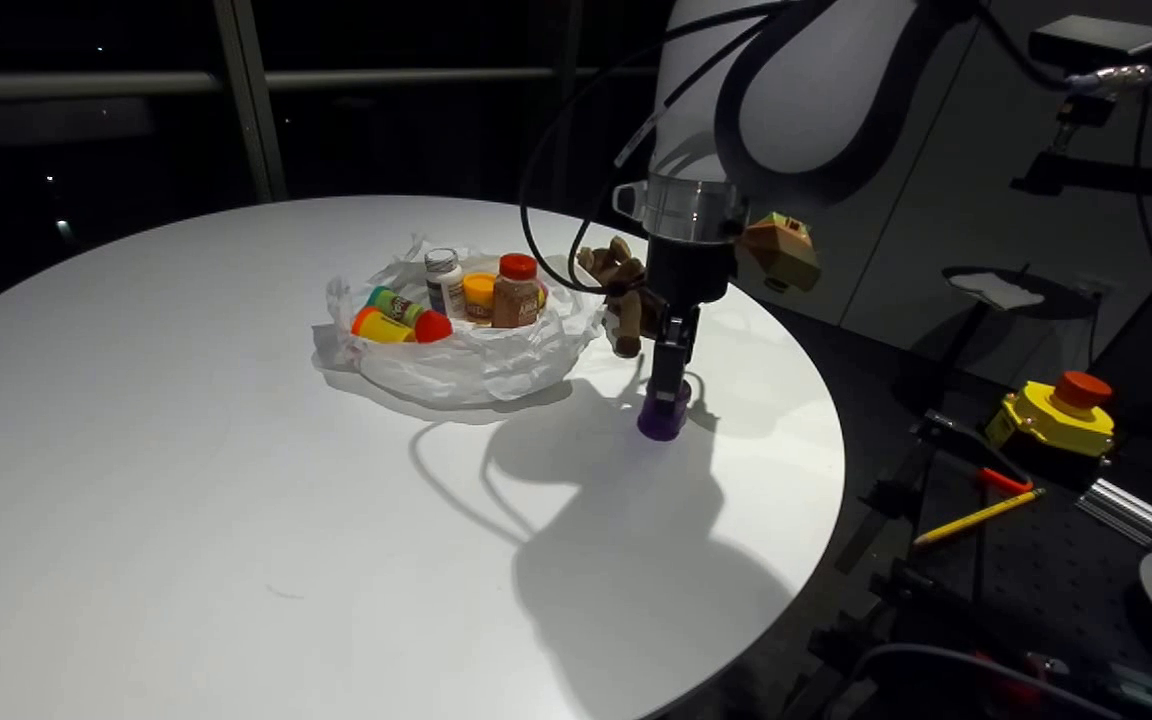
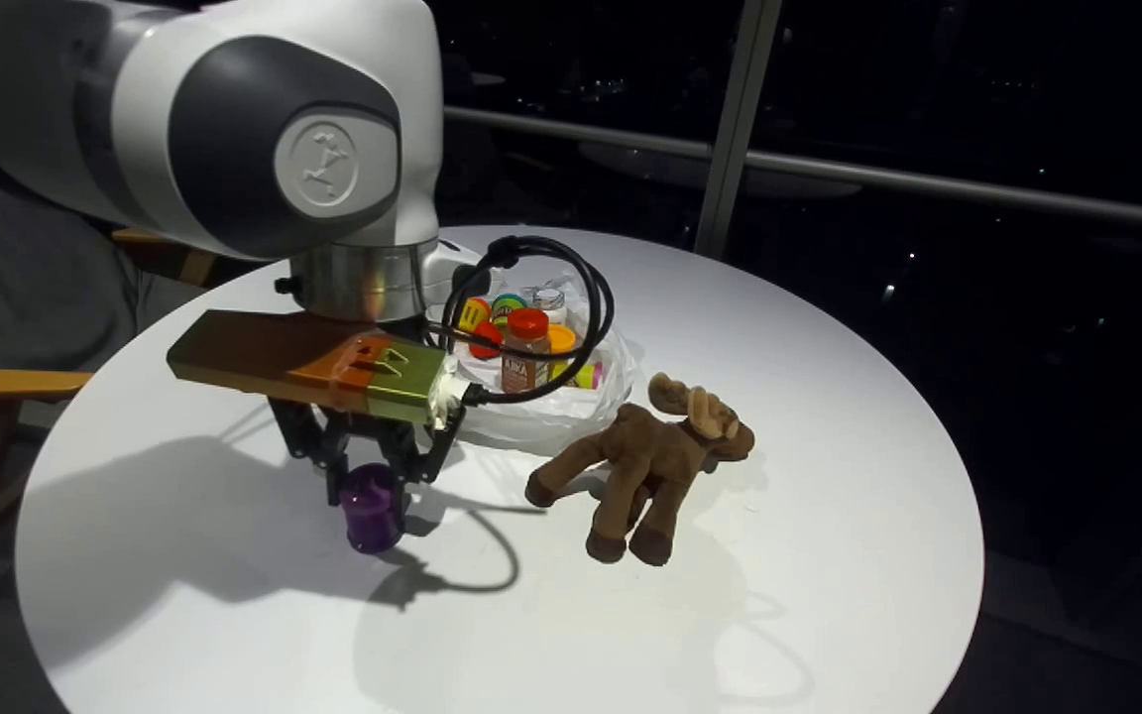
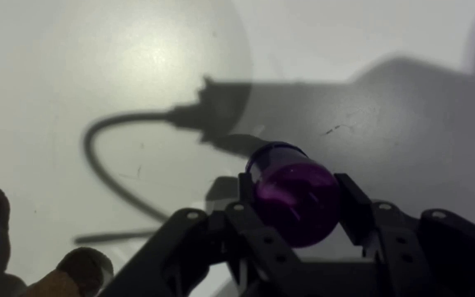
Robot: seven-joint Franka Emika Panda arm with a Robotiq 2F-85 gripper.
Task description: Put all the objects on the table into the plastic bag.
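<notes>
Purple cup [image 2: 373, 514] on the table [image 2: 829, 555] — I have the gripper [image 3: 294, 192] pinching it; brown toy animal [image 2: 658, 451] lies near the plastic bag [image 1: 456, 368].

Purple cup [image 2: 372, 518] on white table [image 2: 809, 575]

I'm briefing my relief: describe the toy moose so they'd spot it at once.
Find the round white table, then the white plastic bag on it. Beside that lies the toy moose: brown, with legs and paler antlers, unlike the purple cup nearby.
</notes>
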